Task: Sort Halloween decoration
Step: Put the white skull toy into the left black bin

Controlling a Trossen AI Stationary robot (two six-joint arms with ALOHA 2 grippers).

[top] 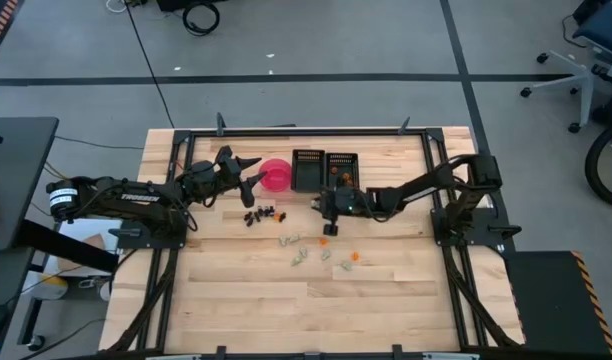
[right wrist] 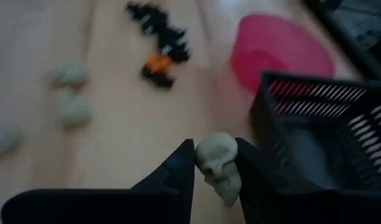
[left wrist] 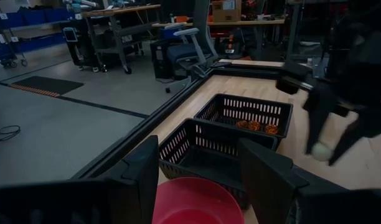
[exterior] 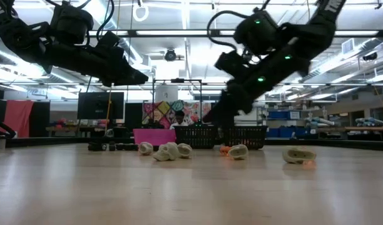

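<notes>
Holding a pale skull trinket (right wrist: 219, 165) clamped in your right tool (right wrist: 214, 163) beside the black trays (top: 324, 170), you needed a level carry; your left tool (left wrist: 203, 168) gaped empty over the pink bowl (left wrist: 197, 202).

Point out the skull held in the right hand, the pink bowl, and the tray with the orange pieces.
Skull (right wrist: 218, 163): right wrist view, on its face, between the fingers.
Pink bowl (top: 276, 175): high view, on its inside.
Tray with orange pieces (left wrist: 272, 112): left wrist view, on its far rim.
</notes>
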